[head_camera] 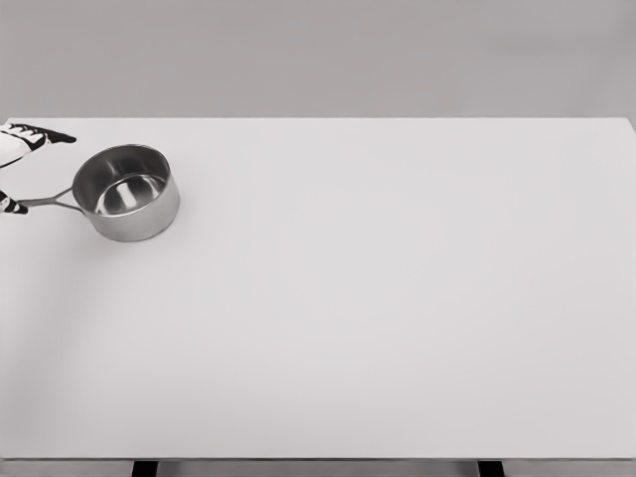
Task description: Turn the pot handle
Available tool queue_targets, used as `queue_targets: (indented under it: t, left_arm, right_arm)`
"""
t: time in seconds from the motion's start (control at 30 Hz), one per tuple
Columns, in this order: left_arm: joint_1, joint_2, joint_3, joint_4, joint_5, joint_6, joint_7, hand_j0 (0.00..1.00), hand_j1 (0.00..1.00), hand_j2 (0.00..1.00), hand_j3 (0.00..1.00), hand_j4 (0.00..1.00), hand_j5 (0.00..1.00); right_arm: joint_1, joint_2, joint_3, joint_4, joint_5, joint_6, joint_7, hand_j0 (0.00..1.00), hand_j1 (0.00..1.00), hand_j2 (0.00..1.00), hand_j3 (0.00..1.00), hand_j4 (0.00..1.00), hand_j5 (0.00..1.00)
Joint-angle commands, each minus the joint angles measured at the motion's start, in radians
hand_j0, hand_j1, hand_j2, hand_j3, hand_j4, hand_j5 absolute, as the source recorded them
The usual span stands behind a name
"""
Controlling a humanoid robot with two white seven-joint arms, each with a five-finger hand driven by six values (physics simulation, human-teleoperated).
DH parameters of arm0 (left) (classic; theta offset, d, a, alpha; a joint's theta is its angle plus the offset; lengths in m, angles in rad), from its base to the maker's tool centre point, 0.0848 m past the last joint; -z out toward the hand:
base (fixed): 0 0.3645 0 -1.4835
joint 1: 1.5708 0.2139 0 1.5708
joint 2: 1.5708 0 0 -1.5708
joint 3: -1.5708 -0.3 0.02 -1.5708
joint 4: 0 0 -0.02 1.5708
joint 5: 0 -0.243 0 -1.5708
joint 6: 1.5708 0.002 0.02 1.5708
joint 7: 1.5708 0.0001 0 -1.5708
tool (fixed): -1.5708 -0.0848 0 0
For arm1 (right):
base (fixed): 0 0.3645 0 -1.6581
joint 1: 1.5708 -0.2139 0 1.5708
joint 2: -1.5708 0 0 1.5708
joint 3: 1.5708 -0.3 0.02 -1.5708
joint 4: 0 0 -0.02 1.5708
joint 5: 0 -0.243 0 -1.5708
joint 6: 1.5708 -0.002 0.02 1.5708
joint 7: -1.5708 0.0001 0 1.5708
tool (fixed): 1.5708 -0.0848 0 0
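1. A white worktop [397, 298] fills most of the head view, with a plain grey wall behind its far edge.
2. Two dark legs show under the near edge, one left of the middle and one toward the right.
3. The pot [126, 192] stands upright at the far left of the worktop, near the far edge and well apart from the near one.
4. It is a shiny steel saucepan, round and open at the top, and its bright inner floor can be seen.
5. Its handle [47, 202] is a thin metal bar that runs from the pot's left side toward the left edge of the picture, almost level and dipping slightly outward.
6. The left hand [22, 164] comes in at the left edge, white with dark fingertips, and most of it is cut off by the frame.
7. One finger [50, 134] reaches rightward above the handle, beside the pot's far rim but not touching it.
8. A second dark tip [12, 206] lies at the outer end of the handle and seems to touch it.
9. The two digits stand well apart with the handle's end between them, so the hand looks open, though a grip out of frame cannot be ruled out.
10. The right hand does not show.
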Motion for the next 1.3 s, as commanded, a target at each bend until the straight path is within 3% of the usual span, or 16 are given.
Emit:
queue_targets:
  t: [0.0,0.83,1.27]
  left_arm:
    - [0.000,-0.002,0.007,0.005,0.007,0.002,0.001,1.00,1.00,1.00,1.00,1.00,1.00]
    - [0.012,-0.017,0.033,0.026,0.007,0.002,0.001,1.00,1.00,1.00,1.00,1.00,1.00]
    - [0.017,-0.036,0.033,0.097,-0.023,0.002,0.001,1.00,1.00,1.00,1.00,1.00,1.00]
  right_arm:
    - [0.000,0.000,0.000,0.000,0.000,0.000,0.001,1.00,1.00,1.00,1.00,1.00,1.00]
    - [0.000,0.000,0.000,0.000,0.000,0.000,-0.001,1.00,1.00,1.00,1.00,1.00,1.00]
    - [0.000,0.000,0.000,0.000,0.000,0.000,-0.001,1.00,1.00,1.00,1.00,1.00,1.00]
